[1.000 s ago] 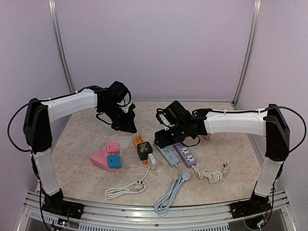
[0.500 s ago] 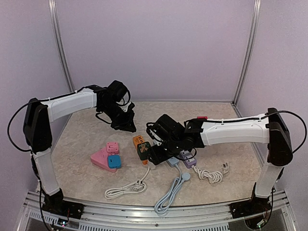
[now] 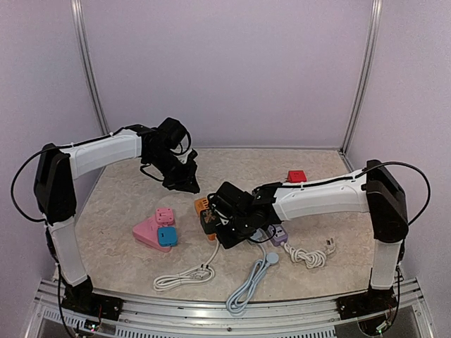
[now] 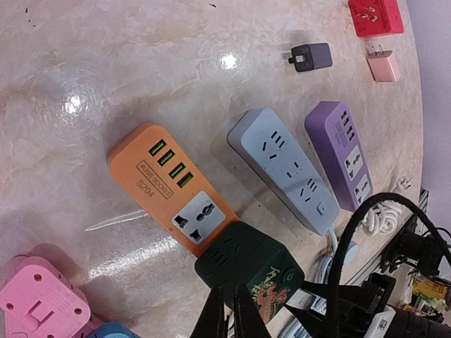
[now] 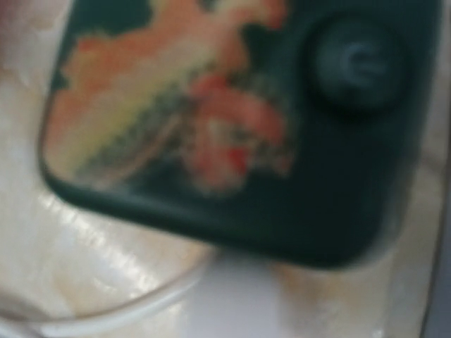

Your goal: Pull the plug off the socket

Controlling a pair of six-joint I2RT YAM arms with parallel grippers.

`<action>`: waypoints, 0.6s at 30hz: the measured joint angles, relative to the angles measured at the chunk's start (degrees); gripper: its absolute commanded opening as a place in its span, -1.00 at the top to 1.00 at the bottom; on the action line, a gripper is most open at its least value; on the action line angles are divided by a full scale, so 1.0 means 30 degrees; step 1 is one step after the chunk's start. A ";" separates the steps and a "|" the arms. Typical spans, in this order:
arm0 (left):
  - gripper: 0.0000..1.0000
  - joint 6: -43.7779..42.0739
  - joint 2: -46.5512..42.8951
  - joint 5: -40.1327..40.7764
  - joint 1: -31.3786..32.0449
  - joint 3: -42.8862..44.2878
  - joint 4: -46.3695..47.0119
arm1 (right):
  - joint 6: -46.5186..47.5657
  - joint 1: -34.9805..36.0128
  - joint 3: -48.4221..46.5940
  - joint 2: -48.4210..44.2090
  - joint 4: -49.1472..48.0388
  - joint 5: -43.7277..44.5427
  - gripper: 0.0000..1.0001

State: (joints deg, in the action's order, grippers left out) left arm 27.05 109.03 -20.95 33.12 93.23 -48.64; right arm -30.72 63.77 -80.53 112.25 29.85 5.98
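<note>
A dark green cube socket (image 4: 246,260) with a dragon print sits plugged on the end of the orange power strip (image 4: 169,186). In the right wrist view the cube (image 5: 232,127) fills the frame, blurred, with a white plug (image 5: 261,296) and its cable just below it. My right gripper (image 3: 220,236) is low at the cube's near side; its own fingers are hidden in its view. The left wrist view shows dark fingers (image 4: 331,282) closed around the white plug (image 4: 300,298). My left gripper (image 4: 227,299) hangs shut and empty above the strip.
A grey-blue strip (image 4: 285,169) and a purple strip (image 4: 342,155) lie right of the orange one. Red (image 4: 375,15), pink (image 4: 384,67) and dark grey (image 4: 311,56) adapters sit at the back. Pink and blue sockets (image 3: 155,229) and coiled white cable (image 3: 183,277) lie near the front.
My right arm swung left and down from over the grey and purple strips to the green cube, and its jaws closed. The left arm stayed still.
</note>
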 measured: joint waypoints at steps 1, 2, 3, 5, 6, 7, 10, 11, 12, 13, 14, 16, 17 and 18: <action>0.88 0.0036 0.0000 0.0000 0.0000 -0.0022 0.0080 | -0.0051 -0.0073 -0.0211 0.0109 0.0102 0.0146 0.79; 0.88 0.0058 0.0000 0.0000 0.0000 -0.0036 0.0124 | 0.0066 -0.0160 -0.0328 0.0160 0.0131 0.0248 0.82; 0.88 0.0095 0.0000 -0.0007 0.0000 -0.0087 0.0197 | 0.0102 -0.0291 -0.0495 0.0248 0.0182 0.0284 0.85; 0.88 0.0197 0.0000 -0.0015 0.0000 -0.0153 0.0233 | 0.0306 -0.0605 -0.0838 0.0444 0.0219 0.0393 0.86; 0.88 0.0270 0.0000 -0.0015 0.0000 -0.0189 0.0262 | 0.0415 -0.0780 -0.1005 0.0539 0.0255 0.0503 0.86; 0.88 0.0328 0.0000 -0.0022 0.0007 -0.0211 0.0270 | 0.0503 -0.0984 -0.1137 0.0641 0.0255 0.0619 0.86; 0.88 0.0430 0.0000 -0.0036 0.0022 -0.0240 0.0328 | 0.0831 -0.1610 -0.1421 0.0823 0.0284 0.0831 0.86; 0.88 0.0459 0.0000 -0.0066 0.0022 -0.0240 0.0350 | 0.0962 -0.1851 -0.1588 0.0918 0.0342 0.0933 0.86; 0.88 0.0503 0.0000 -0.0095 0.0022 -0.0233 0.0357 | 0.1093 -0.2033 -0.1821 0.1056 0.0466 0.1042 0.86; 0.88 0.0554 0.0000 -0.0138 0.0022 -0.0233 0.0350 | 0.1224 -0.2157 -0.2098 0.1217 0.0634 0.1122 0.85; 0.88 0.0627 0.0000 -0.0189 0.0015 -0.0211 0.0321 | 0.1319 -0.2244 -0.2339 0.1362 0.0750 0.1173 0.84; 0.88 0.0794 0.0029 -0.0306 0.0000 -0.0095 0.0146 | 0.1464 -0.2463 -0.2973 0.1770 0.1122 0.1260 0.82; 0.88 0.0889 0.0036 -0.0386 0.0000 -0.0058 0.0109 | 0.1523 -0.2535 -0.3206 0.1945 0.1231 0.1319 0.82; 0.88 0.0962 0.0036 -0.0459 0.0000 -0.0044 0.0058 | 0.1581 -0.2565 -0.3344 0.2069 0.1319 0.1384 0.82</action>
State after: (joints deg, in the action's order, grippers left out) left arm 29.93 109.14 -22.33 33.12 93.10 -48.47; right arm -25.98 56.07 -90.56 118.45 33.80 10.13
